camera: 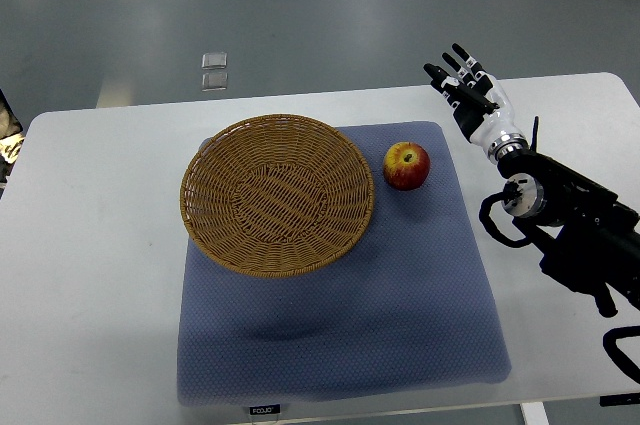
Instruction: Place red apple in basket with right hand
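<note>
The right hand hovered in the upper right of the frame, its fingers extended and spread, grasping nothing. The red apple sat on the blue mat right of centre, just beside the empty wicker basket.

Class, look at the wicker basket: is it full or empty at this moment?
Empty. The basket shows only bare weave inside; the red apple sits on the blue mat beside its rim.

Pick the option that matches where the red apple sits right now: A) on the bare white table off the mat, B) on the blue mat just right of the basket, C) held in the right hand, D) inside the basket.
B: the red apple rests on the blue mat beside the empty basket, while the right hand is open and apart from it.
</note>
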You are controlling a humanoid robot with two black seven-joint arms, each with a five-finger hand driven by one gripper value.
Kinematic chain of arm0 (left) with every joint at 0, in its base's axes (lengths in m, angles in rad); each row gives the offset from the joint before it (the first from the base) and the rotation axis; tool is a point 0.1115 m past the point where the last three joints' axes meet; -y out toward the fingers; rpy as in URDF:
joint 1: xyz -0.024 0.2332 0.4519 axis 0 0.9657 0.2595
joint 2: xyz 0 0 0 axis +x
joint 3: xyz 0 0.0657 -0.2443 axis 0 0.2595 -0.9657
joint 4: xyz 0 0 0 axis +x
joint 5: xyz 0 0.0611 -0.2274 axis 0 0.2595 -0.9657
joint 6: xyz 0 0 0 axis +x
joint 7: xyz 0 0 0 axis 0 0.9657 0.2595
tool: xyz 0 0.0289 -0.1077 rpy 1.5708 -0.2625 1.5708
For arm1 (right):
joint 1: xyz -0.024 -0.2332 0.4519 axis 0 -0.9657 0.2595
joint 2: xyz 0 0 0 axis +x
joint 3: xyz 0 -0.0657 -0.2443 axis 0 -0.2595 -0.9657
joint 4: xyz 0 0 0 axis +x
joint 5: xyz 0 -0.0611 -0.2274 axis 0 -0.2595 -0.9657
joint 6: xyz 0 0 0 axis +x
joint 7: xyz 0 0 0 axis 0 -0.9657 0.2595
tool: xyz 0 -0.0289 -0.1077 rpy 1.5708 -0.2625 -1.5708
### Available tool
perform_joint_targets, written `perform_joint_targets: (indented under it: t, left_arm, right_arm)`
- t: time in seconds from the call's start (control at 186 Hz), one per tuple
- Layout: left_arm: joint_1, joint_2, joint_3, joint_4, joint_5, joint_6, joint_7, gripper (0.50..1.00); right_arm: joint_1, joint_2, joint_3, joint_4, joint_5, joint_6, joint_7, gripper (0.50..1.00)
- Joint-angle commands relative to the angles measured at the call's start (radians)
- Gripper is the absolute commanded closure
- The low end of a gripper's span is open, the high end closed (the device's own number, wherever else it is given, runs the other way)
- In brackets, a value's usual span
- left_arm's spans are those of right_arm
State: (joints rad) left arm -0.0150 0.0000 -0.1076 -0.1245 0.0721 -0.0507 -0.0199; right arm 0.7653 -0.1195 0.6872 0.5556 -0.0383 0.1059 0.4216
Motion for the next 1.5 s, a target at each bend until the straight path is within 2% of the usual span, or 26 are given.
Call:
perform_joint_targets:
  t: [0.0,1.496]
  left_arm:
    - [0.0,0.0,0.0,0.0,0.0,0.0,0.0,0.5]
    - [-0.002,0.0,0.0,-0.001,0.0,0.002,0.0,0.5]
  right_arm:
    - [0.0,0.0,0.0,0.0,0.0,0.0,0.0,0.581]
    - [0.022,-0.006,0.0,-0.002,0.0,-0.005,-0.001,0.581]
